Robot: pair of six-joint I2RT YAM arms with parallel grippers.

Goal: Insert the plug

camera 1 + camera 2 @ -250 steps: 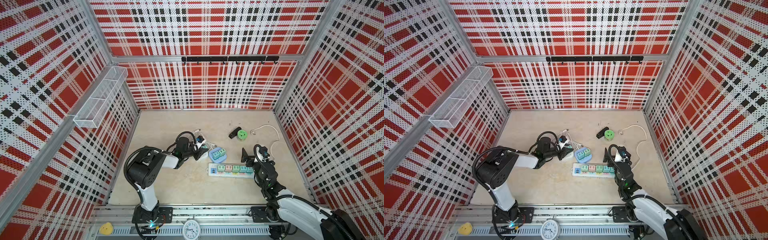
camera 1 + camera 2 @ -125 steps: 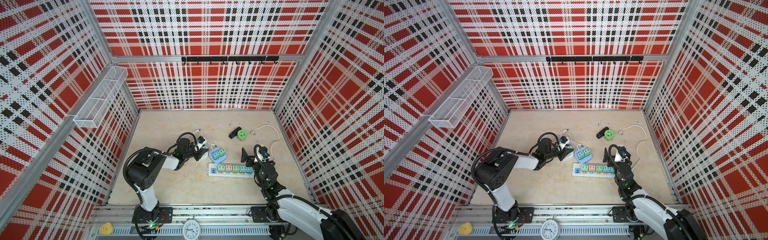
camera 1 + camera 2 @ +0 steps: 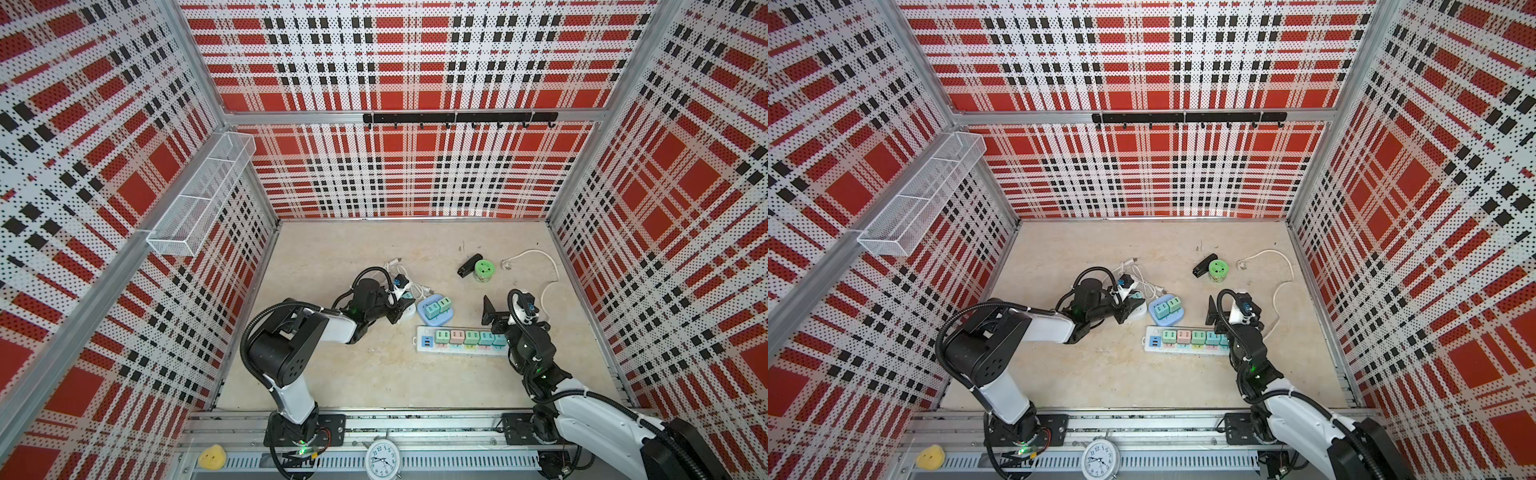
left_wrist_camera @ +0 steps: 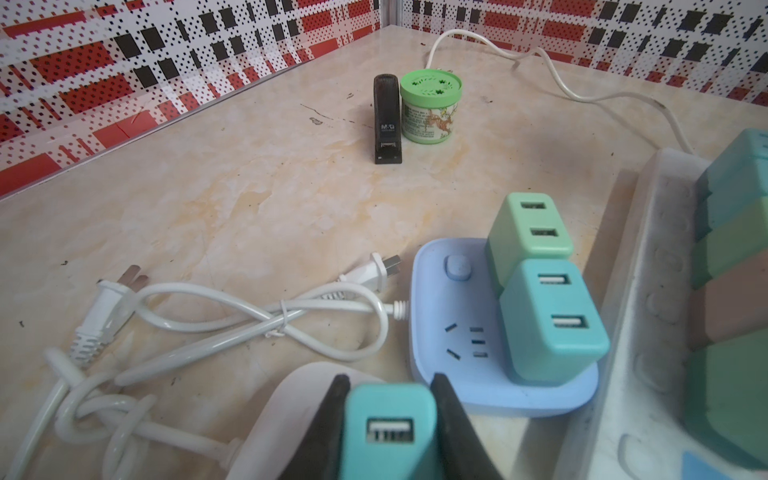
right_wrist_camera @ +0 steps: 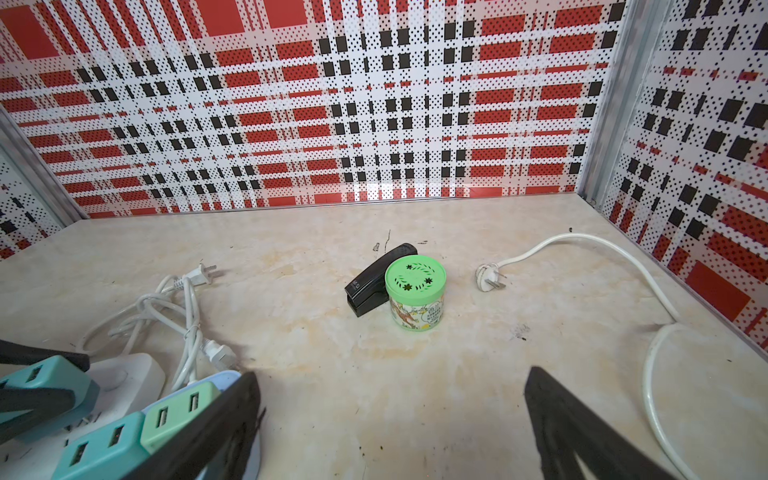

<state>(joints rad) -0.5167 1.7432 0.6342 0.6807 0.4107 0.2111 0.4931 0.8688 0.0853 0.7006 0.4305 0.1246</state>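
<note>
A teal USB plug (image 4: 386,428) sits between the black fingers of my left gripper (image 4: 388,415), which is shut on it. The plug hangs just over a small white socket (image 4: 291,399) and shows in a top view as the plug (image 3: 407,296) at my left gripper (image 3: 400,306). Beside them lies a blue socket (image 4: 453,332) carrying a green plug (image 4: 528,232) and a teal plug (image 4: 552,320). My right gripper (image 5: 390,374) stands open and empty over bare table, above the right end of the long white power strip (image 3: 424,340).
Several plugs fill the long strip (image 4: 648,291). A black stapler (image 5: 374,286) and a green can (image 5: 415,295) stand behind the sockets. Bundled white cables (image 4: 266,320) lie left of the blue socket. The strip's cord (image 5: 648,282) loops along the right wall.
</note>
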